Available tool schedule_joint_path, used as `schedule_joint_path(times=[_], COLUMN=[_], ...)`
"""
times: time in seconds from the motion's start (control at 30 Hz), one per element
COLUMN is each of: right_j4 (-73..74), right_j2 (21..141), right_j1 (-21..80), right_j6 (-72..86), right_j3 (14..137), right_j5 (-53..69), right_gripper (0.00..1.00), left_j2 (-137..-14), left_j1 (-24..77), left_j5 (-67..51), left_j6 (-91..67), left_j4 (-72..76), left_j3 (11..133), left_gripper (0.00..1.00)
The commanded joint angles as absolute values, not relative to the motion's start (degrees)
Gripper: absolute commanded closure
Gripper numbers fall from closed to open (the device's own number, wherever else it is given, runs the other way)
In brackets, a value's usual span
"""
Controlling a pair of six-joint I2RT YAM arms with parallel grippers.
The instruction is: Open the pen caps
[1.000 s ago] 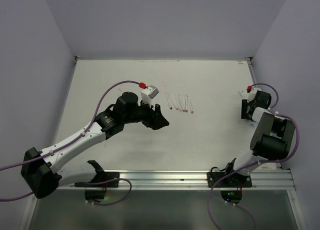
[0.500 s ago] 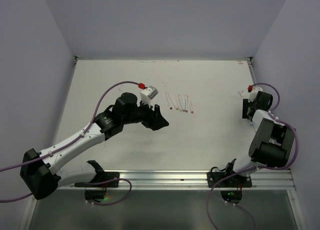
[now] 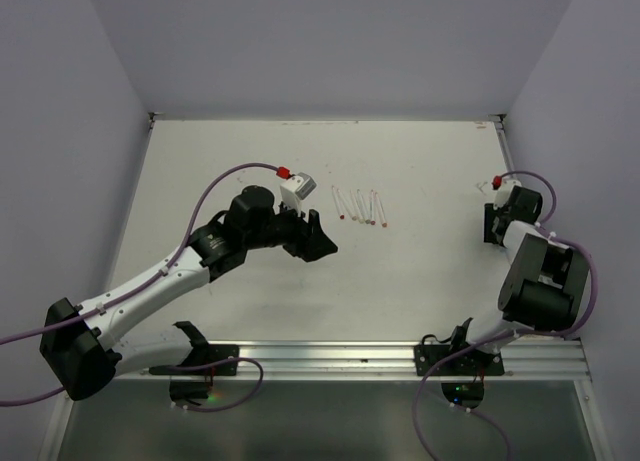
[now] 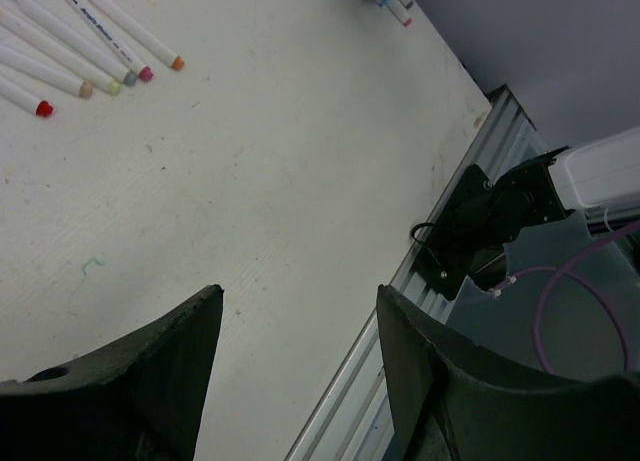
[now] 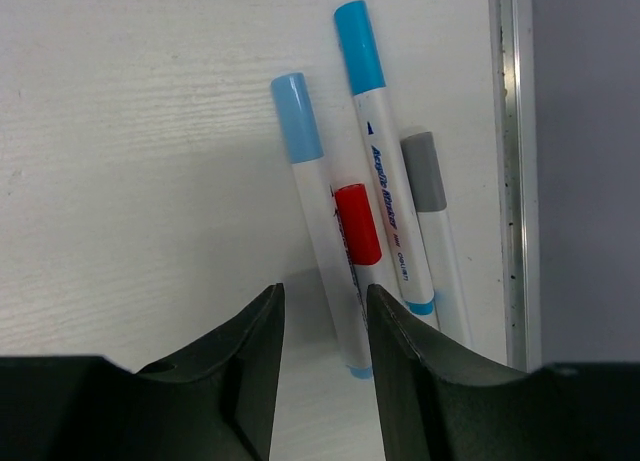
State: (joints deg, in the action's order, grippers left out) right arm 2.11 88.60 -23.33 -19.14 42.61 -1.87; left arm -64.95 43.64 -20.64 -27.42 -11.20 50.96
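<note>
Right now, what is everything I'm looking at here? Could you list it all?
mid pens: at least five, white with small coloured ends, in a row mid-table
edge pens: four, white, side by side at the table's right edge
caps: four, light blue, blue, red, grey, on the edge pens
table: one, white, under everything
rail: one, silver, along the near edge
cables: several, purple, looping off the arms
arms: two, black and white, bolted at the near edge
left gripper: one, black, open, near the mid pens
right gripper: one, black, open, at the edge pens
</note>
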Motion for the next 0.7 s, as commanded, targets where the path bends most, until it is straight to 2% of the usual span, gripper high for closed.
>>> schedule_joint_path(times=[0.0,0.33,0.57,0.67], right_j4=[1.67,1.93,3.95,5.80], right_j2=[90.00,92.28,98.69,101.68], right_j1=[-23.64,-23.64,-23.56,-23.64], right_j6=[-20.30,-20.65,-21.27,-21.27], right_j3=[42.45,42.54,44.12,45.79], right_j5=[-0.62,-0.62,1.13,0.97], right_gripper=[0.58,0.61,0.66,0.74], left_j2=[-64.25,-64.60,-64.69,-64.95], left_j1=[43.77,43.77,43.68,43.68], left_j5=[-21.62,-21.27,-20.04,-19.78], left_j6=[-27.25,-27.25,-26.54,-26.46], left_j4=[-9.23,-9.05,-10.46,-10.46], left_j3=[51.06,51.15,51.59,51.59], left_gripper=[0.34,0.34,0.34,0.33])
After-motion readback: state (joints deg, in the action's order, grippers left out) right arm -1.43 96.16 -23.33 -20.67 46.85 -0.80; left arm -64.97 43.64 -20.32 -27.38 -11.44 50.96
